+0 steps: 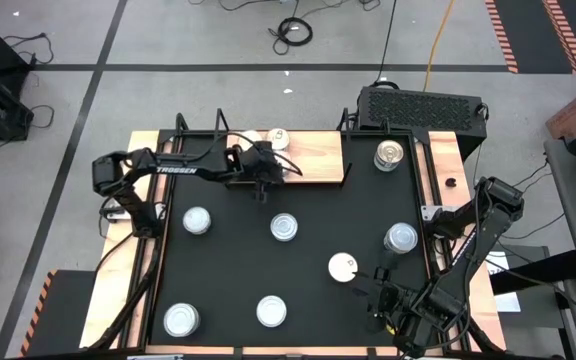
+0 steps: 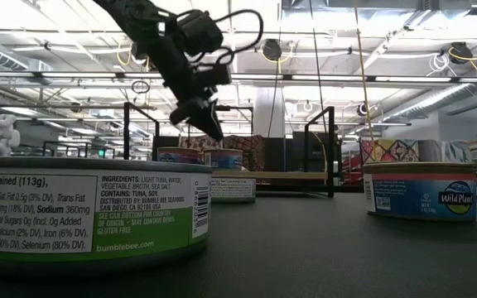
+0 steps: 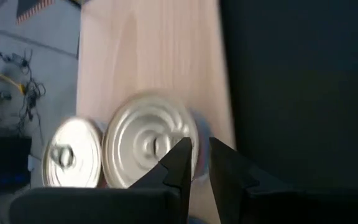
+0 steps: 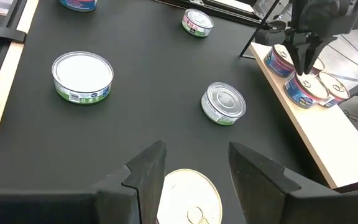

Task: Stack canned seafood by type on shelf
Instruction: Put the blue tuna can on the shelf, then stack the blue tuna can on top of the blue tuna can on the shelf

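Low view, big green-label tuna tin [image 2: 89, 217] close up front left, dark gripper [image 2: 208, 120] hanging above and behind it, fingertips nearly together, more tins [image 2: 195, 156] on the wooden shelf [image 2: 292, 175] behind it, blue-label tin [image 2: 421, 192] far right of it.

The high view looks straight down on the whole desk [image 1: 298, 280]. The low view sits at desk level, close behind a tin [image 2: 89, 217]. The left wrist view hangs close over the shelf [image 3: 154, 68], somewhat blurred. The right wrist view crosses the desk toward that shelf.
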Tool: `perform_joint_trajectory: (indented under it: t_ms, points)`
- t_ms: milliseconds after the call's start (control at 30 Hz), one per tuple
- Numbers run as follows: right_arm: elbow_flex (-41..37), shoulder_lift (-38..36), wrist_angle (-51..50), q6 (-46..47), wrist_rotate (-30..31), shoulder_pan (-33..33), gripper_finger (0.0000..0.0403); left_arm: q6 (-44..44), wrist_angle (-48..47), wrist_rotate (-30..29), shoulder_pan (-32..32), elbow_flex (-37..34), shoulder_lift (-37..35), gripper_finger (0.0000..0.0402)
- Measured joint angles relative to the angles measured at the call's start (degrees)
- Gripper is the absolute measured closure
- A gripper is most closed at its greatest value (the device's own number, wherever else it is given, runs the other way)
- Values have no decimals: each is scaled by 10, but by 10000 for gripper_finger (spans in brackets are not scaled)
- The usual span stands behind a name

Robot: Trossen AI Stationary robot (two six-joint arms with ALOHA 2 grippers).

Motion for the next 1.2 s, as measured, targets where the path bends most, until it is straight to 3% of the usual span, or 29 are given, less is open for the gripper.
perform_joint_trajectory:
  t_ms: [233, 433, 533, 633, 733, 1000, 1100, 1200]
  points:
    - [0, 0, -1, 0, 0, 0, 234, -47, -27, 26, -59, 21, -36, 344]
    - [0, 0, 0, 3, 0, 0, 234, -137, 9, 190, -105, 21, -31, 345]
    - [0, 0, 0, 11, 0, -1, 234, -151, 29, 229, -134, 20, -12, 345]
    - [0, 0, -3, 42, -17, -12, 234, -149, 92, 234, -169, 20, 5, 345]
    - [0, 0, -20, 76, -70, -35, 241, -145, 178, 234, -208, 21, 35, 345]
    - [0, -24, -123, 95, -163, -99, 297, -65, 406, 231, -269, 20, 157, 345]
    - [0, -52, -131, 81, -154, -104, 332, -13, 447, 220, -284, 26, 191, 345]
    - [0, -80, -132, 59, -108, -103, 378, 1, 418, 180, -300, 57, 209, 345]
